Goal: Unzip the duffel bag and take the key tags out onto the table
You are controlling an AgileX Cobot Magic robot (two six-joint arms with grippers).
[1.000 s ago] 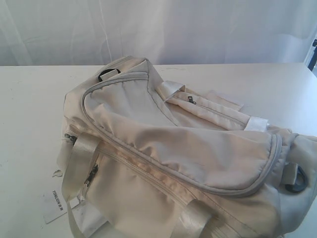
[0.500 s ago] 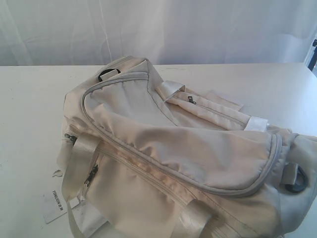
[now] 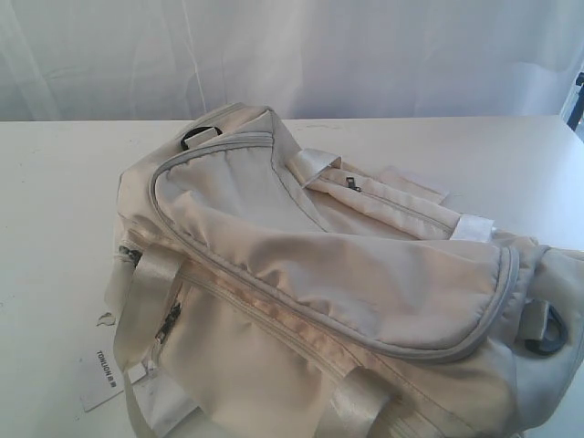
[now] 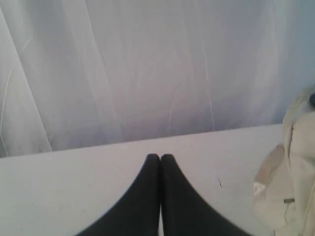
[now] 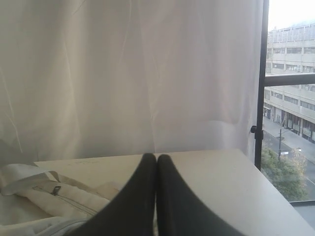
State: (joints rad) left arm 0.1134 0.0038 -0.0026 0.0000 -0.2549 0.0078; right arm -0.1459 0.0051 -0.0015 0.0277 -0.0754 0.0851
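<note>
The bench (image 3: 55,228) carries the duffel bag (image 3: 347,283) across its middle, zipped shut and lying loose. A one-sided tug would likely drag the limp bag instead of running the zip. Its main pull shows beyond the grey piping (image 3: 274,297), but the side-pocket pull (image 3: 352,185) could be taken by mistake. The key tags are out of sight, presumably inside. The left claw (image 4: 160,158) and right claw (image 5: 156,157) hang above the bench on either side of the bag, tips pressed together, holding nothing.

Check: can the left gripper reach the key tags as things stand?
Probably not: no key tags show, the duffel bag looks zipped shut, and the left gripper is shut, away from it.
</note>
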